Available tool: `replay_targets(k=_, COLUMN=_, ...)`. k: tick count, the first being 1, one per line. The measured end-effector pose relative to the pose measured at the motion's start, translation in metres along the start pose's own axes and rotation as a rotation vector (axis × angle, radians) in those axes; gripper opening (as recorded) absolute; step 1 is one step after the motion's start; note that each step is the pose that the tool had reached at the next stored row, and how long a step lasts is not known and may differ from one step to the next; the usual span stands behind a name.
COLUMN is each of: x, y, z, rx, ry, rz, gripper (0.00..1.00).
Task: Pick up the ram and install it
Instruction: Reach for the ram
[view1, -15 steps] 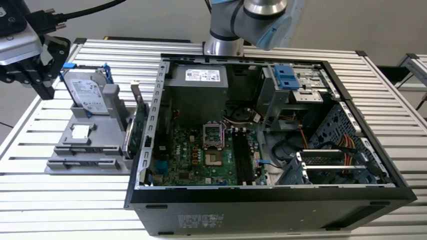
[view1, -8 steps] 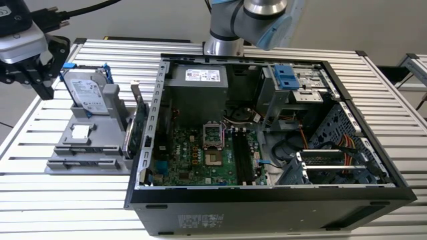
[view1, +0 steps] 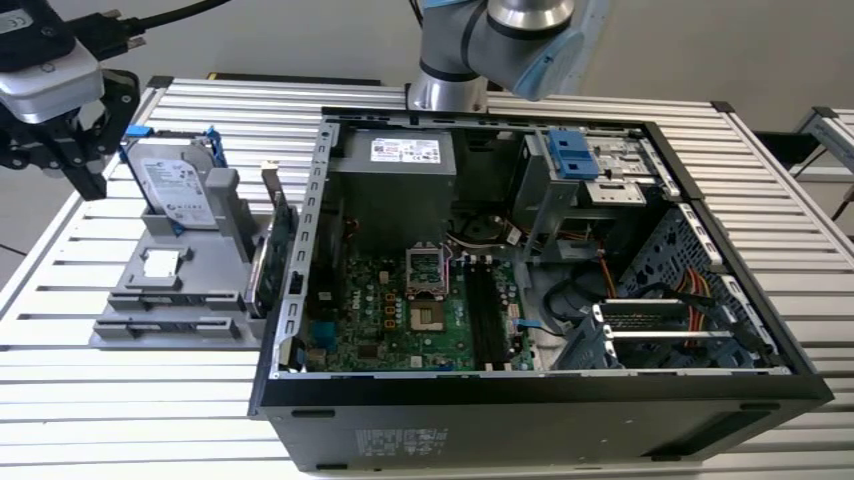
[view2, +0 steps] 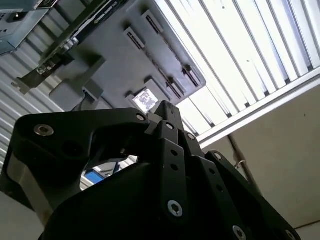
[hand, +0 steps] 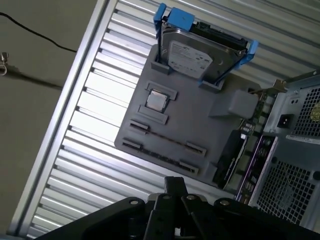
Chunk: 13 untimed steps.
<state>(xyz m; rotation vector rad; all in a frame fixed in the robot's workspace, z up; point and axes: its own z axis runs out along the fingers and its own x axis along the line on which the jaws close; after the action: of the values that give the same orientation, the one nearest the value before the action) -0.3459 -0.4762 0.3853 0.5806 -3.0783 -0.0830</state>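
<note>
While the claw (view1: 91, 190) hangs at 10 o'clock of the exterior view, close by the edge of the table (view1: 134, 400), its fingers are pressed together to one tip in both wrist views. Nothing is seen between them.

In the exterior view, the drive (view1: 174, 185) stands at 3 o'clock from the claw, upright in its blue frame on the grey holder (view1: 187, 298). At 5 o'clock from the claw a small silver chip (view1: 160, 263) lies flat on the holder.

The ram (hand: 167, 140) is apart from the claw. In the first wrist view it appears as a thin dark strip on its edge between two clips of the holder, on the side of the chip away from the drive.

At 4 o'clock from the claw the green card (view1: 276, 255) stands on its edge at the holder's side, just beside the open case (view1: 534, 420). Inside the case the board (view1: 400, 310) lies flat. The arm (view1: 494, 40) rises at 1 o'clock of the exterior view.
</note>
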Motion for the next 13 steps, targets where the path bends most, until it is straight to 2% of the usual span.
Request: replay_targets(k=13, x=0.0000, y=0.0000, z=0.0000, rx=0.0008, ry=0.0073, rz=-0.128, gripper=0.00)
